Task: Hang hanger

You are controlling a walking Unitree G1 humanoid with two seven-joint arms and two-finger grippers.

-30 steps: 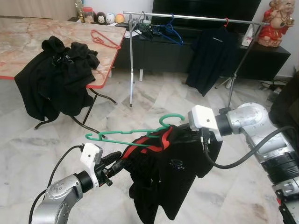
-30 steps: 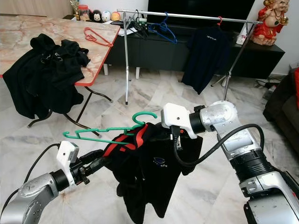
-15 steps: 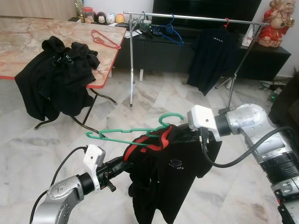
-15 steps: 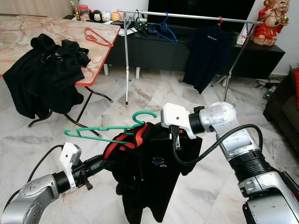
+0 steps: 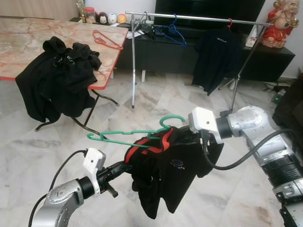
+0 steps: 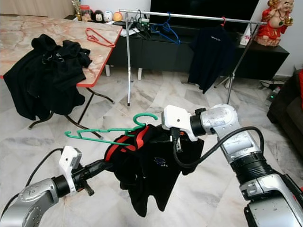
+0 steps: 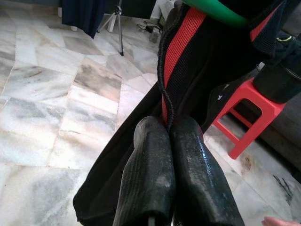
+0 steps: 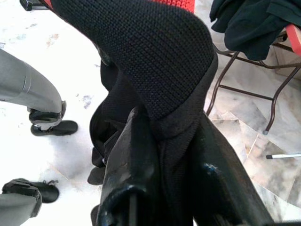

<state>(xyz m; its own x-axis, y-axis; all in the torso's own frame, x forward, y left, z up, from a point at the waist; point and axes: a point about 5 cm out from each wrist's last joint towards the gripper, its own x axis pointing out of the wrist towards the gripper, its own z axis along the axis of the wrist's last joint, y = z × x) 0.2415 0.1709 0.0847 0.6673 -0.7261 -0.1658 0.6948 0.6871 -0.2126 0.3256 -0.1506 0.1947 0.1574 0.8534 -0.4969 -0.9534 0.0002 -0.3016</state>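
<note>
A green hanger [image 5: 135, 135] is held level in mid-air, its hook [image 5: 173, 120] pointing up. A black shirt [image 5: 173, 172] with red neck trim [image 5: 154, 144] is draped over its right half and hangs down. My right gripper [image 5: 191, 138] is shut on the shirt at the hanger's right shoulder; in the right wrist view black cloth is pinched in the gripper [image 8: 174, 136]. My left gripper [image 5: 127, 166] is lower left, shut on the shirt's edge. In the left wrist view its fingers [image 7: 155, 155] press together on the red and black hem.
A metal clothes rail [image 5: 199, 18] stands at the back with blue hangers [image 5: 173, 30] and a dark shirt [image 5: 215, 56]. To the left, a table [image 5: 28, 42] holds black clothes [image 5: 59, 75] and a red hanger [image 5: 106, 40]. A red stool [image 7: 244, 113] and a person's feet [image 8: 47, 127] are nearby.
The shirt's lower part has swung slightly, so its hem looks a little higher. My left gripper has shifted slightly. The hanger and right gripper have barely moved.
</note>
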